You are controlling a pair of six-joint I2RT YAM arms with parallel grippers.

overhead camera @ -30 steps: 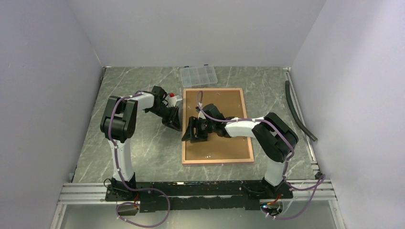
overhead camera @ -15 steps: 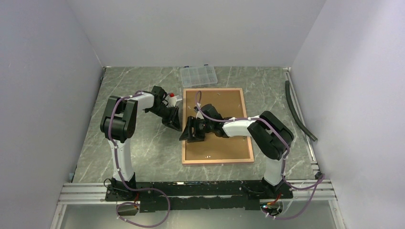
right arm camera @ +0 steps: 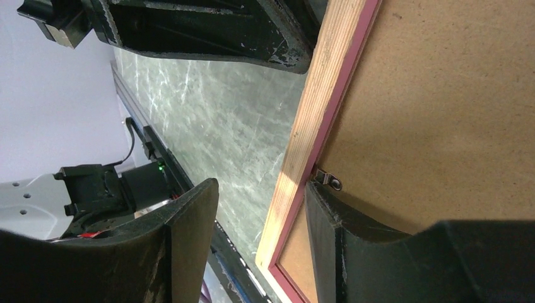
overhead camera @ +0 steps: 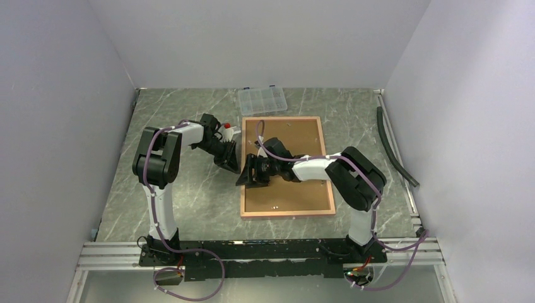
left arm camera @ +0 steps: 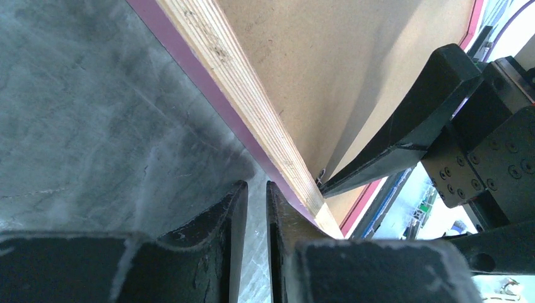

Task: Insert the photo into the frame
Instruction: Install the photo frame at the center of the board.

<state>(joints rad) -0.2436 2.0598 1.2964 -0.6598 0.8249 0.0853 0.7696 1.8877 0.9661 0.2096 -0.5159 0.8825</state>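
Observation:
The frame (overhead camera: 287,214) lies face down on the table, its pink border and tan wood edge around a plain brown backing board (overhead camera: 296,196). The photo is hidden. My left gripper (overhead camera: 230,165) rests on the table just outside the frame's left edge. In the left wrist view (left arm camera: 255,184) it is shut and empty, with one finger against the wood edge (left arm camera: 240,82). My right gripper (overhead camera: 247,178) is open and straddles that same edge (right arm camera: 315,82). One of its fingers (right arm camera: 334,227) rests on the board beside a small metal tab (right arm camera: 328,179); the other is over the table.
A clear compartment box (overhead camera: 262,99) stands behind the frame's far edge. A small red-and-white object (overhead camera: 226,128) lies by the left arm. A black hose (overhead camera: 394,145) runs along the table's right side. Walls close in three sides.
My right gripper has shifted a little to the left, further over the frame's left edge. The left arm and the frame have not moved.

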